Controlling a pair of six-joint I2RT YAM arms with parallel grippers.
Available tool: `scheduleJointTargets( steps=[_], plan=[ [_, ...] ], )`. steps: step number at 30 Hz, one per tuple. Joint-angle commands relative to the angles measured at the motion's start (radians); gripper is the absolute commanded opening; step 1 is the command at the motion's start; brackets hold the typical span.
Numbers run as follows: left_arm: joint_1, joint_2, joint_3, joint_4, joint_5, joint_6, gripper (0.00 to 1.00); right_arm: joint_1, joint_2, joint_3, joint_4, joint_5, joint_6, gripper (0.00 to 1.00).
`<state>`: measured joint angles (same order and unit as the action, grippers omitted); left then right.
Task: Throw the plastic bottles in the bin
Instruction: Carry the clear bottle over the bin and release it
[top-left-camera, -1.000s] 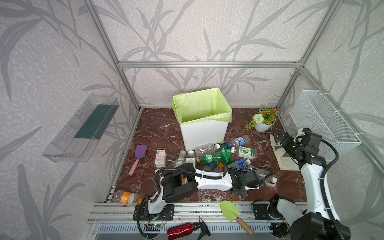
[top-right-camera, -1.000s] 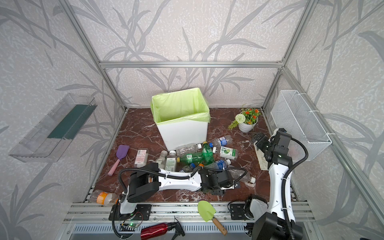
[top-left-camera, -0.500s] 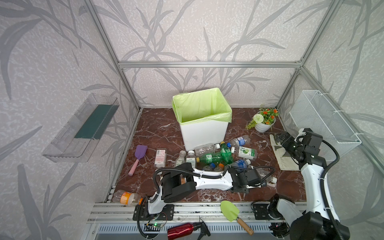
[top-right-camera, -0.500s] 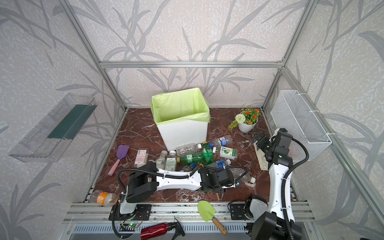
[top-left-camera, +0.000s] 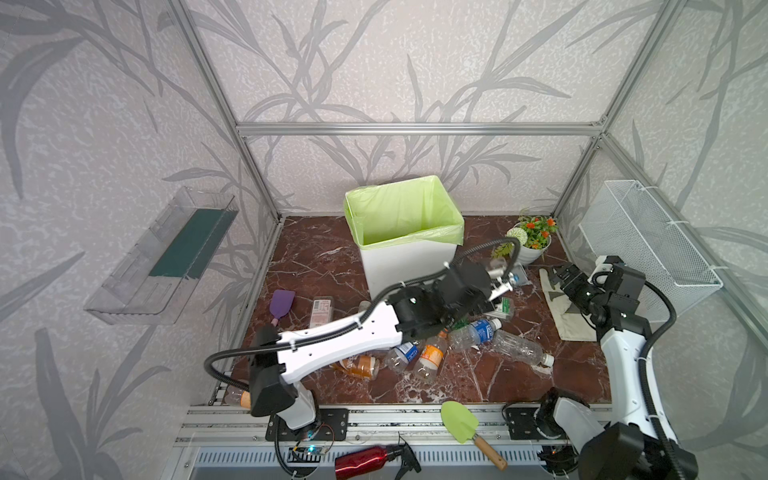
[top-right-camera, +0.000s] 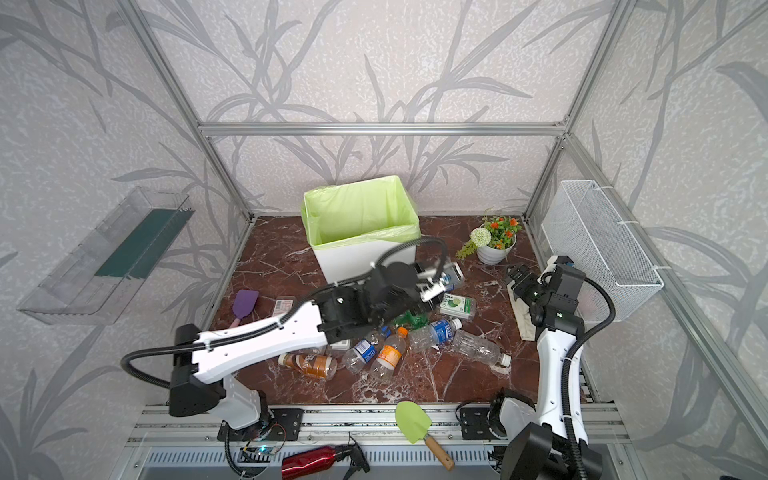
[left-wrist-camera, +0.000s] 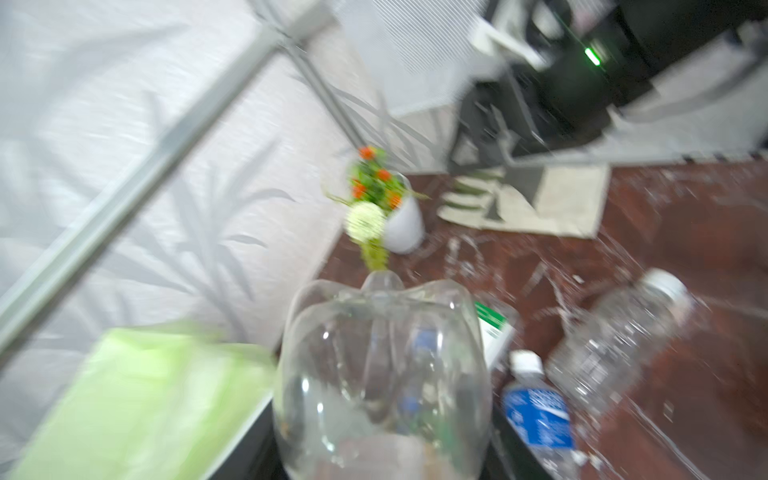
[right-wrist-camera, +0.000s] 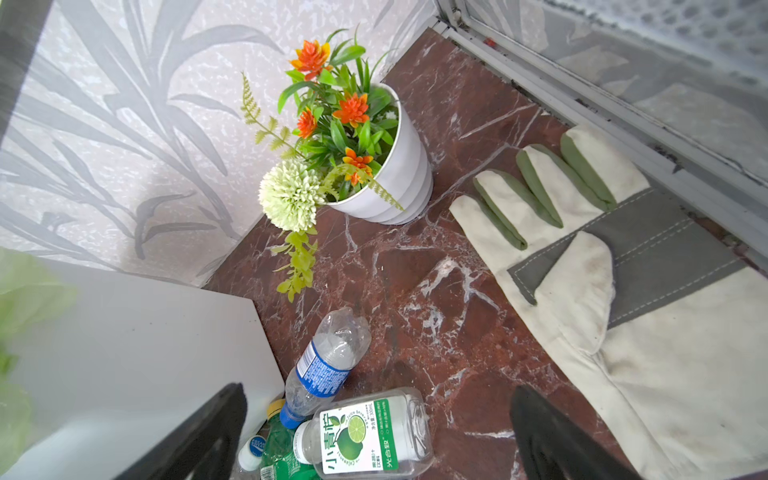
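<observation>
Bin (top-left-camera: 399, 266): rear of surface (top-left-camera: 316, 257). L arm (top-left-camera: 340, 336): was low among bottles (top-left-camera: 432, 353), now raised beside bin. L tool (top-left-camera: 498, 284): clenched on clear bottle (left-wrist-camera: 382, 374), not yet over rim. R tool (top-left-camera: 565, 280): released, idle. Pick done, drop pending.

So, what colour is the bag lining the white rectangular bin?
Light green; the plastic bag shows best in a top view.

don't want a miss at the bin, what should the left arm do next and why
Probably swing the left tool over the bin's opening before releasing. It is shut on a clear bottle held off the floor, but beside the bin's front corner rather than above the opening, so letting go now would likely drop it outside.
</observation>
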<state>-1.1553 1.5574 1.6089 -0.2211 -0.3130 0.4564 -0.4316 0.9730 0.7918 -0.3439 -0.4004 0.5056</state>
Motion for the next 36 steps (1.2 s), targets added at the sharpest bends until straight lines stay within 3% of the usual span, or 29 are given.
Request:
scheduleJointTargets(
  steps=[1, 4, 8, 12, 15, 17, 18, 21, 25, 28, 33, 36],
  plan=[
    [0.04, -0.147, 0.125, 0.145, -0.021, 0.134, 0.47, 0.009, -0.003, 0.008, 0.038, -0.035, -0.007, 1.0],
    [0.056, -0.205, 0.173, 0.237, 0.007, 0.215, 0.48, 0.035, -0.002, 0.015, 0.045, -0.034, -0.011, 1.0],
    [0.114, -0.227, 0.212, 0.293, 0.064, 0.197, 0.48, 0.079, 0.004, 0.034, 0.04, -0.013, -0.018, 1.0],
    [0.328, -0.182, 0.194, 0.226, 0.13, -0.091, 0.48, 0.104, 0.011, 0.057, 0.029, -0.006, -0.018, 1.0],
    [0.506, -0.1, 0.09, 0.133, 0.186, -0.335, 0.48, 0.107, 0.006, 0.065, 0.014, 0.001, -0.024, 1.0],
    [0.558, -0.049, 0.037, 0.088, 0.193, -0.399, 0.49, 0.107, 0.0, 0.074, -0.004, 0.016, -0.034, 1.0],
    [0.566, -0.037, 0.03, 0.078, 0.197, -0.394, 0.55, 0.106, -0.002, 0.081, -0.019, 0.028, -0.042, 1.0],
    [0.565, -0.015, 0.2, -0.027, 0.159, -0.344, 0.98, 0.107, -0.005, 0.097, -0.039, 0.036, -0.054, 1.0],
    [0.565, -0.018, 0.47, -0.072, 0.144, -0.241, 0.99, 0.107, -0.022, 0.094, -0.059, 0.025, -0.033, 1.0],
    [0.563, -0.053, 0.515, -0.077, 0.157, -0.219, 0.99, 0.107, -0.064, 0.08, -0.101, 0.067, -0.014, 1.0],
    [0.564, -0.228, 0.198, 0.124, 0.147, -0.25, 0.99, 0.107, -0.106, 0.077, -0.21, 0.098, 0.025, 0.99],
    [0.566, -0.303, 0.042, 0.196, 0.053, -0.245, 0.99, 0.113, -0.133, 0.062, -0.295, 0.106, 0.116, 0.99]
  ],
)
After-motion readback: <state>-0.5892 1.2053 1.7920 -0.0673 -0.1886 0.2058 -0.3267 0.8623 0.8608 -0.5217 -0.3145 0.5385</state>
